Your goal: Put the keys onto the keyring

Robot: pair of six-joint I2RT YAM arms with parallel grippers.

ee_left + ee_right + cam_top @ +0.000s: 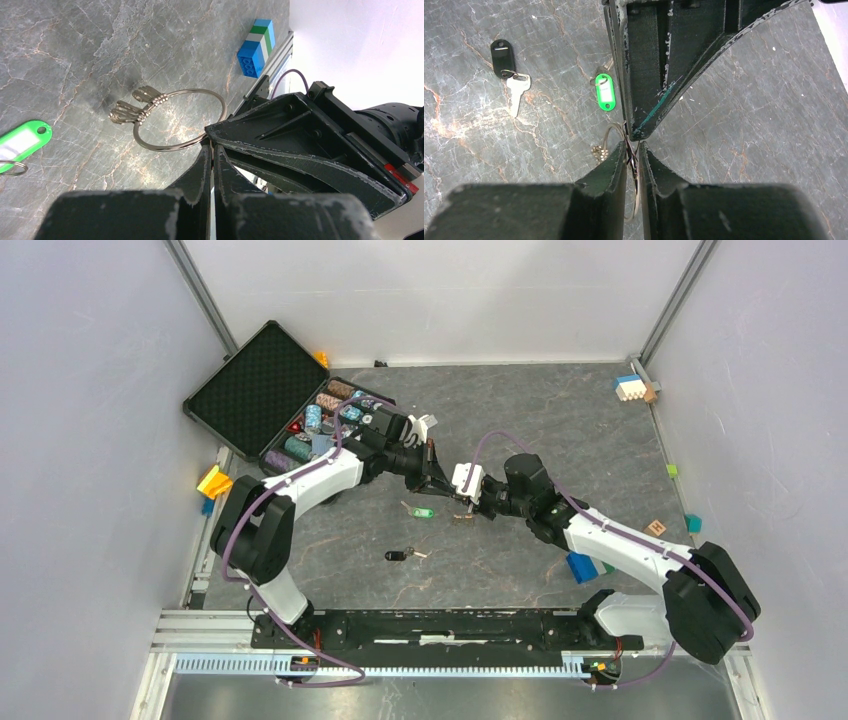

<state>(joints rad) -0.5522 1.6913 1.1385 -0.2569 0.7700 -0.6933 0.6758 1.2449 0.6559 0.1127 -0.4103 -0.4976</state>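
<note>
The keyring (150, 145) is a thin silver wire ring with several small metal clasps (131, 109) bunched on it, held well above the table. My left gripper (213, 146) is shut on the ring's wire at its near right side. My right gripper (634, 148) has met it from the opposite side; its jaws stand a narrow gap apart with the ring's wire (637, 200) running edge-on between them. The green-headed key (605, 91) lies on the table just left of both grippers, and the black-headed key (502, 51) lies further left. From above, both grippers (440, 483) (468, 502) meet mid-table.
An open black case (255, 390) with small coloured items stands at the back left. A blue block (582, 567) lies by the right arm. More blocks sit along the left edge (213, 481) and in the far right corner (630, 388).
</note>
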